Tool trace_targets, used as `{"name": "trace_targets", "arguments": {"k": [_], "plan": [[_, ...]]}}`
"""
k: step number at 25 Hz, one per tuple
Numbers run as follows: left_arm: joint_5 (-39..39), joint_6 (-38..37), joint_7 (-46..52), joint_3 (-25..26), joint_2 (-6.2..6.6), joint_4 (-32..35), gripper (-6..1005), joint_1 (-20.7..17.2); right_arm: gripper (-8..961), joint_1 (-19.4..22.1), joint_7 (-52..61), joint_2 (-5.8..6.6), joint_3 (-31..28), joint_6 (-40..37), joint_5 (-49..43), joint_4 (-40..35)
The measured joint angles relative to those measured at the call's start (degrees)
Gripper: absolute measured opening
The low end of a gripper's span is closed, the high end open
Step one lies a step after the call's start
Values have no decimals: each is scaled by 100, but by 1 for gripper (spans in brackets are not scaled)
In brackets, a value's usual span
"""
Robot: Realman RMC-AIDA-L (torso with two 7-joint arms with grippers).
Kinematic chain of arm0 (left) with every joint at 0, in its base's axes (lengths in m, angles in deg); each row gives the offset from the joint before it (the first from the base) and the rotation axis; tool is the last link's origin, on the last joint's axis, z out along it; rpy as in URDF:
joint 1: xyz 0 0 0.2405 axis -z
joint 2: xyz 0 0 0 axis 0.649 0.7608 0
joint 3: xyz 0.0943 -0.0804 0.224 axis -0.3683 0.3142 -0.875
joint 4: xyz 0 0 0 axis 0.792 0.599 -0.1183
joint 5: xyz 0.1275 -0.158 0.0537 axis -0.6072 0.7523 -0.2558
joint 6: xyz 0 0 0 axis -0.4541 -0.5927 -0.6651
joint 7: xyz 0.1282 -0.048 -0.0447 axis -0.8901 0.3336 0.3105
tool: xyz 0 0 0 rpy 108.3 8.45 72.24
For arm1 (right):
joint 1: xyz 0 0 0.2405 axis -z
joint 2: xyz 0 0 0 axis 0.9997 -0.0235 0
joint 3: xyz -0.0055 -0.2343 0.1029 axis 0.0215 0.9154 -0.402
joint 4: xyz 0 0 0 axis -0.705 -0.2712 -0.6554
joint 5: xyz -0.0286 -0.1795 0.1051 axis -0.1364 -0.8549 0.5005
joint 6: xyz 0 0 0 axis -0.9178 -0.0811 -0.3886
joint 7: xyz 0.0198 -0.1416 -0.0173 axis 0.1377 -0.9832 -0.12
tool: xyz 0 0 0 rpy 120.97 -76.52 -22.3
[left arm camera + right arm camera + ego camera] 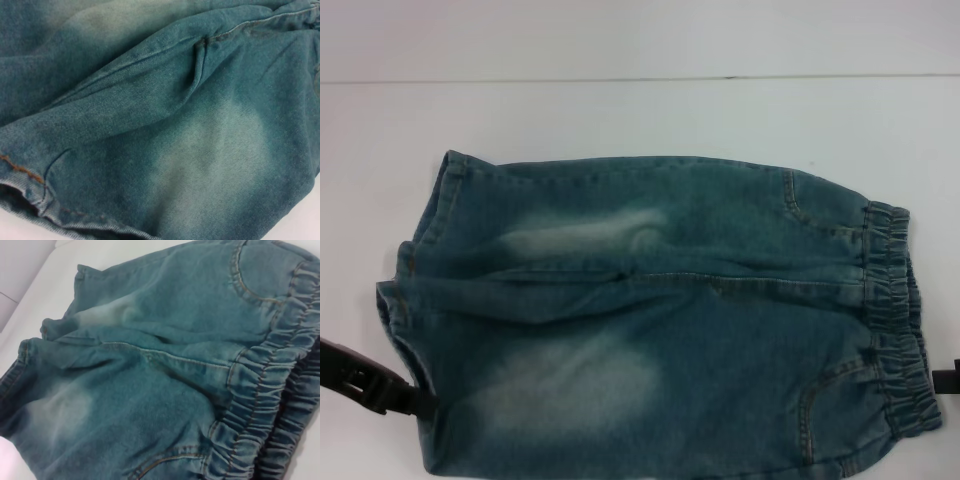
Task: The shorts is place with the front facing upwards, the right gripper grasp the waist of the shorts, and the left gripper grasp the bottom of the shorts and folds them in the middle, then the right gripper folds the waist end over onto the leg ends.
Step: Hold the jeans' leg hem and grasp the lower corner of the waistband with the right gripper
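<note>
I'm at the first grasp: shorts (660, 320) flat, left end effector (415, 400) at the hem, right end effector (948, 380) at the waist (895, 320); I can't tell either grip. Next, pinch and fold lengthwise.

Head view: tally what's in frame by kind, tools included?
Shorts: 1, blue denim, spread flat
Tools: 2, left tool at the leg hem, right tool by the waistband
Table: 1, white
Total: 4

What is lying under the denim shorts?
Under the denim shorts only the white table shows, around their edges. Whatever lies beneath the fabric itself is covered and cannot be seen.
</note>
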Motion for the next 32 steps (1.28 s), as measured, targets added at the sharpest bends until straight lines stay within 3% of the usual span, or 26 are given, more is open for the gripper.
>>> {"name": "trace_targets", "arguments": {"k": [15, 32], "plan": [[-1, -18, 21, -22, 0, 3, -1, 57, 856, -94, 48, -138, 295, 52, -13, 92], [-1, -68, 44, -85, 2, 3, -2, 95, 854, -232, 61, -144, 296, -209, -17, 284]]}}
